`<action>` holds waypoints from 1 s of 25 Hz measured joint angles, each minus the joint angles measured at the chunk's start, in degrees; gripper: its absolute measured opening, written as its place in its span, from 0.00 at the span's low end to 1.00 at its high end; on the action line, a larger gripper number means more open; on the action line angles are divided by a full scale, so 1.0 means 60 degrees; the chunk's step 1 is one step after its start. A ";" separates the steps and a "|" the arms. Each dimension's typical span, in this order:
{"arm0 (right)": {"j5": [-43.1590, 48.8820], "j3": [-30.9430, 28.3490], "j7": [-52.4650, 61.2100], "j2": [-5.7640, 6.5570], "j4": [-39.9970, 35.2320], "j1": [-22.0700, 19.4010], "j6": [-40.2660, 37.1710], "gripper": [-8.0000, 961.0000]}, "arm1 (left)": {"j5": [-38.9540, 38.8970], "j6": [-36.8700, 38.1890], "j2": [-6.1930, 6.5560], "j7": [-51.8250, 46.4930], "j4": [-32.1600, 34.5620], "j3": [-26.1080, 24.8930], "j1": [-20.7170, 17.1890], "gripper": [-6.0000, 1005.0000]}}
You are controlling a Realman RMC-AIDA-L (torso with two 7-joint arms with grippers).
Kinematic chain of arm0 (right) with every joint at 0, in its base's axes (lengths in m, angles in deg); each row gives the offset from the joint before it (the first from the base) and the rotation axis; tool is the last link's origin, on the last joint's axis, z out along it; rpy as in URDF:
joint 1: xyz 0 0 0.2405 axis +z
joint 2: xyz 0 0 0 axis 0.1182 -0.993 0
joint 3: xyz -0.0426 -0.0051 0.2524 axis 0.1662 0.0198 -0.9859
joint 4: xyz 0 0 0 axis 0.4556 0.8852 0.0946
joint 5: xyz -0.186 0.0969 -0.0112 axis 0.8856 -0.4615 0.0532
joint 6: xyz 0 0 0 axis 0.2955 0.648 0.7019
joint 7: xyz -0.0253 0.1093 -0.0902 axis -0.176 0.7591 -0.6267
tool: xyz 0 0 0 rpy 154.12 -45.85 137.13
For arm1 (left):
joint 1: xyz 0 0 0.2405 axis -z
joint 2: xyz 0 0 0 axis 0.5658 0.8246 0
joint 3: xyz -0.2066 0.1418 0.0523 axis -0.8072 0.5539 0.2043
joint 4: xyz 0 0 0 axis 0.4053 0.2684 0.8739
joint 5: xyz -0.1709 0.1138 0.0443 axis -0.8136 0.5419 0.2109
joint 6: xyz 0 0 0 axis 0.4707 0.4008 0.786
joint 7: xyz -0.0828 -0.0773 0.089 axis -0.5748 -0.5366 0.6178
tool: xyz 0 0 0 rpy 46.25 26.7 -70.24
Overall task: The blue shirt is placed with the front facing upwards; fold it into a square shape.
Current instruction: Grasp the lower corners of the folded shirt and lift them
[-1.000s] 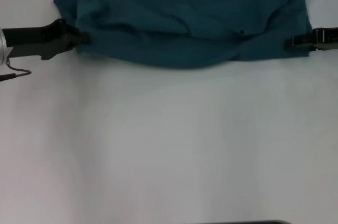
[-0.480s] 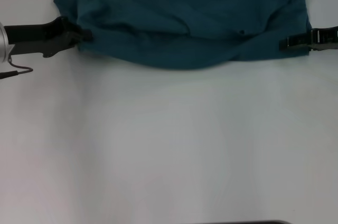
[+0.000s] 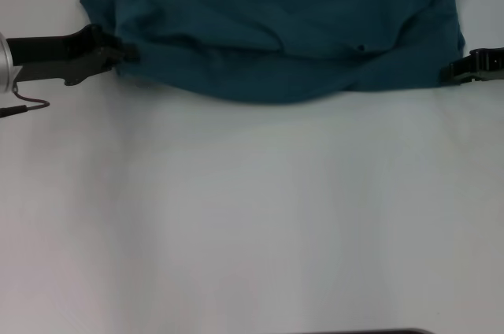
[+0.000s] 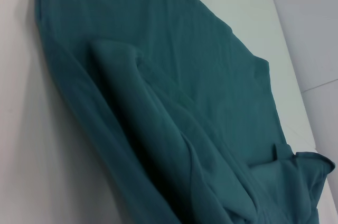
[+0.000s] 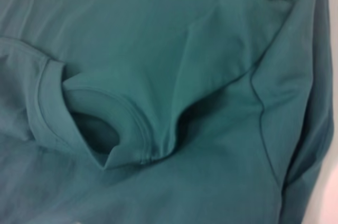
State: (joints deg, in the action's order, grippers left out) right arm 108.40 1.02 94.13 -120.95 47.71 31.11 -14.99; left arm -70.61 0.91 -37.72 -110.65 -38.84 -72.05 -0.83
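The blue shirt (image 3: 276,27) lies rumpled across the far part of the white table, with a thick fold running along its near edge. My left gripper (image 3: 127,54) reaches in from the left and touches the shirt's left near corner. My right gripper (image 3: 447,74) is at the shirt's right edge, closing on the cloth. The left wrist view shows the shirt (image 4: 158,102) as raised folds of teal cloth. In the right wrist view the shirt (image 5: 200,65) shows its ribbed neck opening (image 5: 50,102) doubled over on itself. No chest lettering is visible.
Bare white table (image 3: 252,216) fills everything nearer than the shirt. A thin cable (image 3: 24,105) loops below the left arm. A dark strip (image 3: 362,332) shows at the near edge of the head view.
My right gripper first pushed inward onto the shirt's right edge, then drew back to the right, its fingertips still over the cloth. The left gripper stays at the left corner.
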 joint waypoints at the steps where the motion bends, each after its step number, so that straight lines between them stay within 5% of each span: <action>1: 0.0001 -0.0001 0.0001 0.0002 -0.0009 -0.0009 0.0000 0.57 | 0.0000 0.0001 -0.0002 0.0000 0.0000 0.0000 0.0001 0.03; 16: 0.0006 -0.0002 0.0072 0.0115 -0.0104 -0.0011 -0.0235 0.01 | 0.0042 0.0116 -0.0015 0.0000 0.0000 0.0000 0.0077 0.03; 21: 0.0090 -0.0001 0.0086 0.0190 -0.0490 -0.0069 -0.0901 0.01 | 0.0045 0.0550 0.0064 0.0009 -0.0014 0.0064 0.0041 0.03; 25: 0.0546 -0.0022 0.0215 0.0263 -0.1119 -0.0186 -0.2151 0.01 | 0.0460 0.1832 0.0343 0.0084 -0.0031 0.0139 0.0009 0.03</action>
State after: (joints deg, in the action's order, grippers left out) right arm 111.68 0.89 95.42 -119.37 41.00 30.00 -27.89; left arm -67.85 11.90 -35.66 -110.14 -39.02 -71.21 -0.77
